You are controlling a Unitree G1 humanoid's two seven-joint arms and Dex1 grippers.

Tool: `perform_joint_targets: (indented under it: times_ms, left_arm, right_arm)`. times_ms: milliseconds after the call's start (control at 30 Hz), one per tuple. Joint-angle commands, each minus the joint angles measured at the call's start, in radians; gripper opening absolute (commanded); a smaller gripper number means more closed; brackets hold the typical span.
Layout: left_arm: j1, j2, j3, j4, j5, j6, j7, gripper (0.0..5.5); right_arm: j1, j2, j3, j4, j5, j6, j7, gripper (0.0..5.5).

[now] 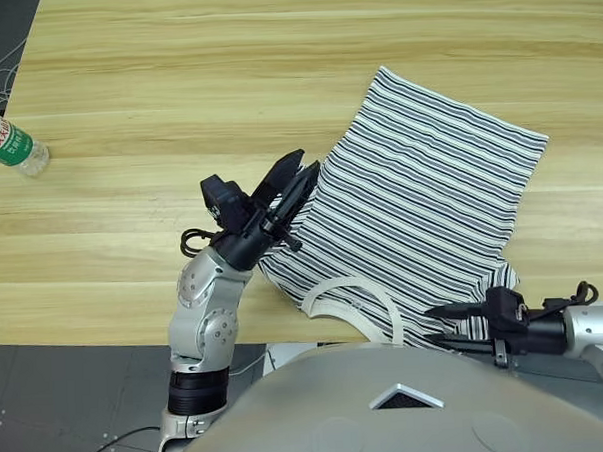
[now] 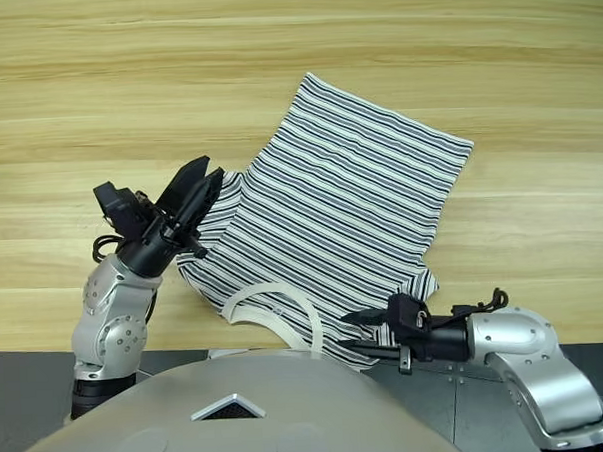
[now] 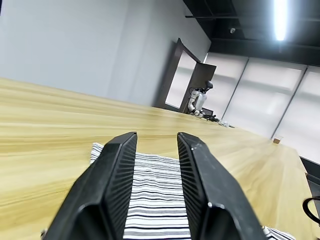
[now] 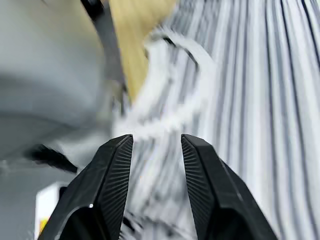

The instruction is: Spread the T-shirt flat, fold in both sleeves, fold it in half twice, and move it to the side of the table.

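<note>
The black-and-white striped T-shirt (image 1: 420,196) lies partly spread on the wooden table (image 1: 155,82), skewed, with its white collar (image 1: 357,302) at the near edge. The left sleeve sticks out to the left of the body. My left gripper (image 1: 297,176) is open and raised over the shirt's left edge; in its wrist view the fingers (image 3: 115,190) frame the striped cloth (image 3: 155,185) with nothing between them. My right gripper (image 2: 348,329) is open, low at the table's near edge, beside the right sleeve (image 1: 494,278). Its wrist view looks across the collar (image 4: 175,100) and the stripes (image 4: 260,100).
A plastic bottle with a green label (image 1: 7,139) lies at the table's far left edge. Bare wood stretches to the left of the shirt and behind it. The near table edge runs just under the collar.
</note>
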Motion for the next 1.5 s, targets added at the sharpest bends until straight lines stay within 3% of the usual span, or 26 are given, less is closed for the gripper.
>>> perform_joint_targets:
  times_ms: [33,367,633,1033,1100,1200,1500]
  left_arm:
    - [0.020,-0.004,0.005,-0.026,-0.006,0.001,0.022,1.50]
    - [0.062,-0.010,0.008,-0.049,-0.011,-0.018,0.032,1.50]
    - [0.101,-0.013,0.011,-0.067,-0.016,-0.030,0.035,1.50]
    - [0.129,-0.011,0.000,-0.060,0.006,-0.053,0.047,1.50]
    - [0.101,0.007,-0.025,0.007,0.130,-0.031,0.108,1.50]
    - [0.045,0.013,-0.032,0.092,0.221,0.031,0.189,1.50]
    - [0.024,-0.011,-0.005,0.059,0.180,0.042,0.207,1.50]
  right_arm:
    - [-0.139,-0.012,0.046,0.134,-0.150,0.036,-0.113,1.78]
    - [-0.290,-0.153,0.096,0.413,-0.363,-0.058,-0.156,1.78]
    - [-0.572,-0.105,0.083,0.571,-0.482,-0.199,-0.319,1.78]
    - [-0.573,-0.121,-0.043,0.394,-0.130,-0.096,-0.060,1.78]
    - [-0.616,-0.092,-0.068,0.387,-0.080,-0.027,-0.077,1.78]
    - [-0.736,0.042,-0.044,0.451,-0.107,0.099,-0.260,1.78]
    - [-0.670,0.261,0.242,0.259,-0.167,0.287,-0.412,1.78]
